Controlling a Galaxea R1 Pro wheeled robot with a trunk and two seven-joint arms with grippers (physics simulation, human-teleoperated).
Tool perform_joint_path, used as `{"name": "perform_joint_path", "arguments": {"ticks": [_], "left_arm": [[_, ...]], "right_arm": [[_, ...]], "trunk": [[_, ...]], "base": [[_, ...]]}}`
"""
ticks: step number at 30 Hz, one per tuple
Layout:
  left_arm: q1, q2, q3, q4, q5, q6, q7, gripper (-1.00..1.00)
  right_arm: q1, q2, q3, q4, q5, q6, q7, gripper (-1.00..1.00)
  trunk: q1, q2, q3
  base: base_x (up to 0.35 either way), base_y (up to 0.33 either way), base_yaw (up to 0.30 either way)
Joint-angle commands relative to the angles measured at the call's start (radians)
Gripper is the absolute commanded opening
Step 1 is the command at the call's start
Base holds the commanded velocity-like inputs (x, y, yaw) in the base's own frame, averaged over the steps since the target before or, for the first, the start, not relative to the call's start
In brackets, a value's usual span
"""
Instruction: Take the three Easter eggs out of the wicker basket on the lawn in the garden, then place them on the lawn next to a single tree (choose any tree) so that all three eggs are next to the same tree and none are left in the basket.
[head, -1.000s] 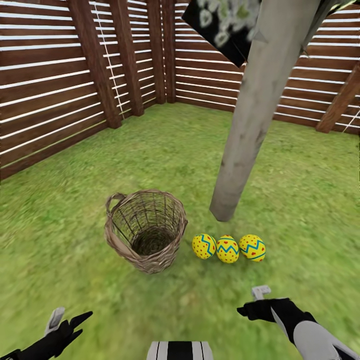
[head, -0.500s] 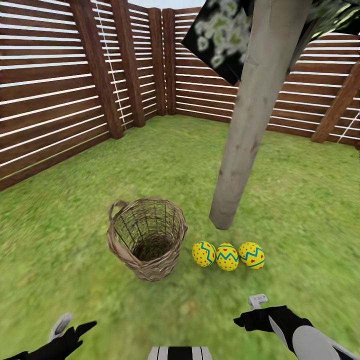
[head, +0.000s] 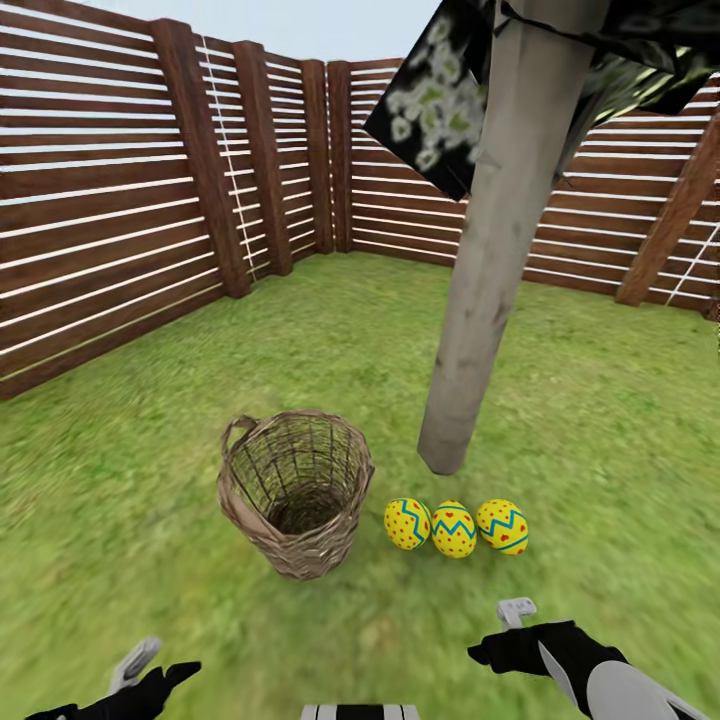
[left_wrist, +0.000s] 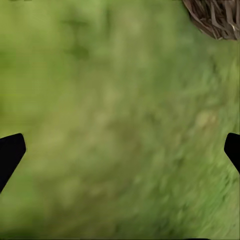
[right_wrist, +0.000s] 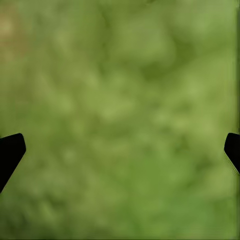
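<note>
Three yellow Easter eggs (head: 408, 523) (head: 454, 529) (head: 502, 526) lie in a row on the lawn (head: 600, 420), just in front of the pale trunk of the tree (head: 480, 290). To their left stands the wicker basket (head: 295, 490), upright, its inside bare. A corner of the wicker basket (left_wrist: 215, 17) also appears in the left wrist view. My left gripper (head: 150, 675) hovers low at the near left, open over grass. Near the bottom right, my right gripper (head: 505, 630) is open, nearer than the eggs. Each wrist view has fingertips (left_wrist: 10, 152) (right_wrist: 10, 150) wide apart above bare grass.
A brown slatted wooden fence (head: 110, 190) encloses the lawn on the left and at the back. Dark mottled leaves (head: 435, 95) hang beside the trunk. Open grass stretches to the right of the tree and on the near side of the basket.
The head view has tilted upward, showing more fence and sky. Both grippers sit lower in the picture. Eggs and basket stay put on the grass.
</note>
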Motion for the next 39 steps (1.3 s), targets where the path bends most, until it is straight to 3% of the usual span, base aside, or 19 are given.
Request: {"name": "perform_joint_path", "arguments": {"ticks": [1, 10, 13, 15, 17, 19, 22, 27, 34, 39], "left_arm": [[0.0, -0.001, -0.003, 0.0, 0.01, 0.01, 0.001, 1.0], [0.0, -0.006, -0.008, 0.007, 0.009, 0.009, 0.013, 1.0], [0.0, -0.016, -0.009, 0.009, 0.008, 0.008, 0.014, 1.0], [0.0, -0.037, -0.01, 0.011, 0.006, 0.008, 0.015, 1.0], [0.0, -0.055, -0.011, 0.011, -0.015, 0.008, 0.043, 1.0], [0.001, -0.076, -0.014, 0.013, -0.064, 0.008, 0.109, 1.0], [0.016, -0.103, -0.014, 0.017, -0.09, 0.001, 0.146, 1.0], [0.034, -0.125, -0.015, 0.04, -0.101, -0.036, 0.159, 1.0], [0.049, -0.129, -0.016, 0.057, -0.109, -0.049, 0.16, 1.0], [0.056, -0.15, -0.015, 0.058, -0.174, -0.098, 0.163, 1.0]], "right_arm": [[0.0, 0.001, -0.008, -0.002, 0.007, 0.005, 0.006, 1.0], [0.002, 0.003, -0.008, -0.001, 0.01, 0.003, -0.003, 1.0], [0.011, 0.003, -0.008, 0.002, 0.01, 0.003, -0.055, 1.0], [0.023, 0.003, -0.008, 0.02, 0.008, 0.003, -0.111, 1.0], [0.028, 0.003, -0.008, 0.044, 0.01, 0.003, -0.128, 1.0], [0.03, 0.002, -0.009, 0.07, 0.009, 0.003, -0.134, 1.0], [0.033, 0.002, -0.009, 0.086, 0.002, 0.003, -0.135, 1.0], [0.068, 0.001, -0.01, 0.113, 0.003, 0.0, -0.136, 1.0], [0.112, 0.001, -0.009, 0.116, 0.007, -0.064, -0.137, 1.0], [0.12, 0.001, -0.009, 0.117, 0.002, -0.097, -0.137, 1.0]], "trunk": [[-0.001, 0.0, 0.003], [-0.005, 0.002, 0.038], [-0.006, 0.003, 0.05], [-0.007, 0.003, 0.057], [-0.008, 0.004, 0.065], [-0.009, 0.004, 0.073], [-0.018, 0.02, 0.083], [-0.037, 0.055, 0.098], [-0.064, 0.104, 0.117], [-0.083, 0.139, 0.126]], "base": [[0.0, 0.0, 0.0], [0.0, 0.0, 0.0], [0.0, 0.0, 0.0], [0.0, 0.0, 0.0], [0.0, 0.0, 0.0], [0.0, 0.0, 0.0], [0.0, 0.0, 0.0], [0.0, 0.0, 0.0], [0.0, 0.0, 0.023], [0.0, 0.0, 0.098]]}}
